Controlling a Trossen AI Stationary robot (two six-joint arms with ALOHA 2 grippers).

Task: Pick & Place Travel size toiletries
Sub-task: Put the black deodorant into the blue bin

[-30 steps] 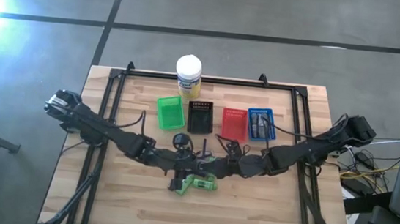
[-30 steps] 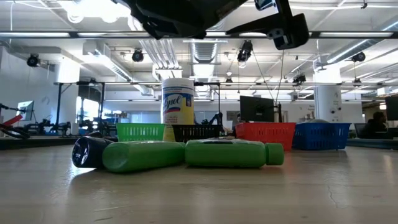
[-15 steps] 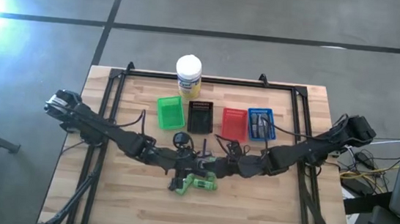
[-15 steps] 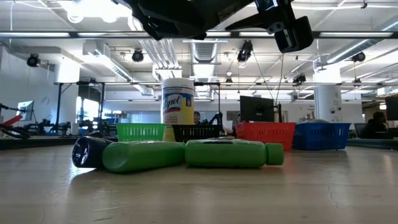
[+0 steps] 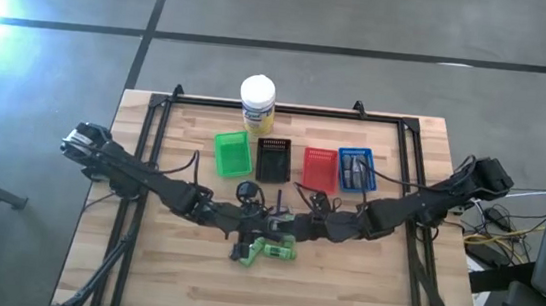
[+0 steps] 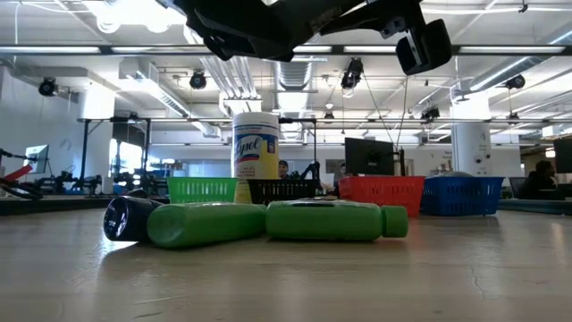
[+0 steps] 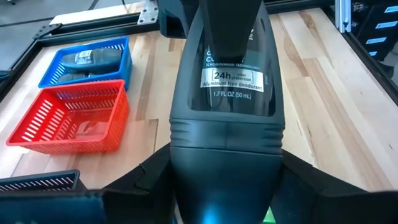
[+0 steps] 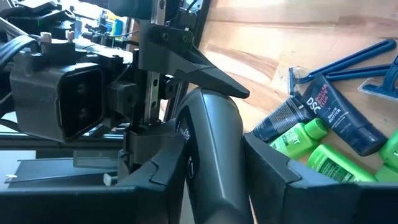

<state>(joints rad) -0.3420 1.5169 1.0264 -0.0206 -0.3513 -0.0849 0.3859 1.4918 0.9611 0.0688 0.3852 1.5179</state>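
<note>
Above the table's middle, a dark grey oval tube (image 7: 229,93) with a white label hangs between both grippers. My left gripper (image 5: 263,215) is shut on one end of it. My right gripper (image 5: 293,219) meets it from the other side, its fingers (image 8: 283,171) pressed against the tube (image 8: 214,143). Below them on the wood lie two bright green packs (image 6: 206,224) side by side, with a dark tube (image 6: 125,219) at their end. The right wrist view also shows dark blue tubes (image 8: 329,109), green packs (image 8: 298,138) and slim blue sticks (image 8: 348,62) on the table.
Green (image 5: 234,153), black (image 5: 272,158), red (image 5: 320,168) and blue (image 5: 355,169) slotted baskets stand in a row behind the grippers; the blue basket (image 7: 87,56) holds dark items. A white-lidded yellow jar (image 5: 257,102) stands behind them near the back rail.
My right gripper's fingers have closed in on the dark grey tube held by the left gripper. The arms and the items on the table have barely moved.
</note>
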